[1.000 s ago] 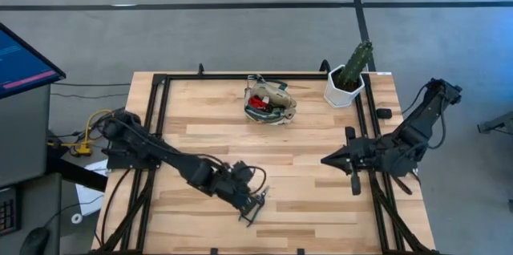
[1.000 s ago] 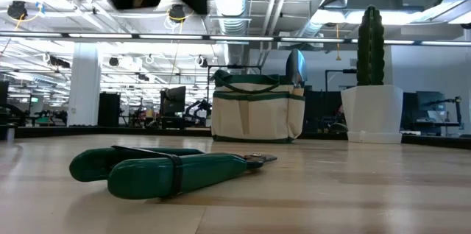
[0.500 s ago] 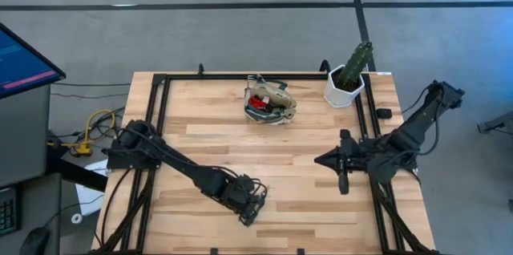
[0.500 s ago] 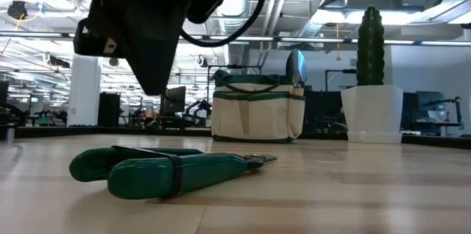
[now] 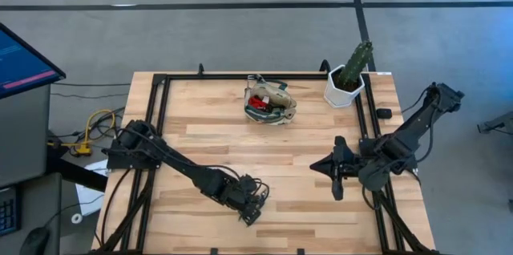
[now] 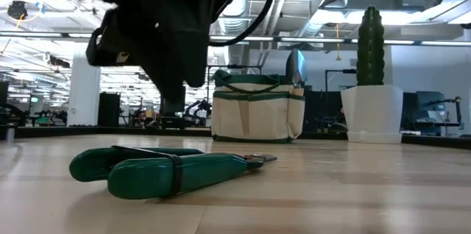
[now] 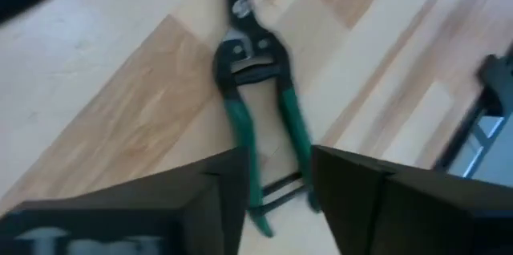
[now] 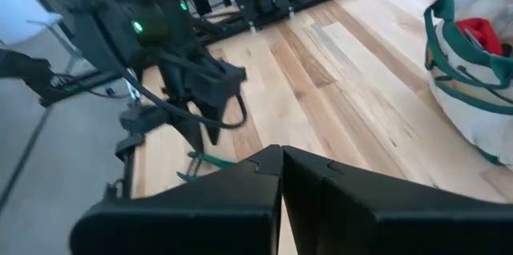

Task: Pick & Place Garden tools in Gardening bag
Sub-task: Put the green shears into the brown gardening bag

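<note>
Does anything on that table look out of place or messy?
Only the green-handled pruning shears lie loose on the table, apart from the gardening bag and the potted cactus. The left gripper hovers above them. Nothing spilled or broken.

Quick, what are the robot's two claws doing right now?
Left gripper: open, above the green-handled pruning shears, holding nothing.
Right gripper: shut, empty, over the table.

Pruning shears (image 7: 260,103): green handles, dark pivot, bluish blade tip; handles held together by a dark band near their ends; lying flat on the worktop (image 5: 304,143) at about 6 o'clock, near its front edge.
Gardening bag (image 6: 257,112): cream fabric, dark green trim and handles; upright at 12 o'clock; a metal trowel blade (image 6: 296,66) sticks up from it, a red tool head (image 5: 258,102) inside.
</note>
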Available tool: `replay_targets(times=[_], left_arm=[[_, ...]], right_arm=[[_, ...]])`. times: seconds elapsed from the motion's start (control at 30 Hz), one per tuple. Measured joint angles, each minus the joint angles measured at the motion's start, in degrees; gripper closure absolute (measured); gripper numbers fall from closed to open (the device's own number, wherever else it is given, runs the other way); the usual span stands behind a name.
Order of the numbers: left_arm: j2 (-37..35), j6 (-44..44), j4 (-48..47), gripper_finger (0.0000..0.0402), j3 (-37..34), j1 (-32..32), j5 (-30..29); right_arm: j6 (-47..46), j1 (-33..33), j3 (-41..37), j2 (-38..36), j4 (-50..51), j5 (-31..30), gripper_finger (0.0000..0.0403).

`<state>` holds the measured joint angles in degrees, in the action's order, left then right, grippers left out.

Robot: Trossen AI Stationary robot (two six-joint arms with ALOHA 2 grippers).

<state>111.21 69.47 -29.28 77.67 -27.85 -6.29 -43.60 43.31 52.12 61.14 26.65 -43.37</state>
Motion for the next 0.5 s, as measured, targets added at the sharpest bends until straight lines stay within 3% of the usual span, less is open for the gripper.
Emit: replay_targets(times=[0.23, 0.5], left_arm=[[-0.01, 1.77, 0.46, 0.0231, -3.67, -0.05, 0.59], [0.0, 2.89, 5.67, 0.0228, -5.57, -0.36, 2.08]], right_arm=[[0.01, 0.0, 0.02, -1.2, -0.54, -0.03, 0.0403], [0.66, -0.72, 0.02, -1.27, -0.49, -0.25, 0.0403]])
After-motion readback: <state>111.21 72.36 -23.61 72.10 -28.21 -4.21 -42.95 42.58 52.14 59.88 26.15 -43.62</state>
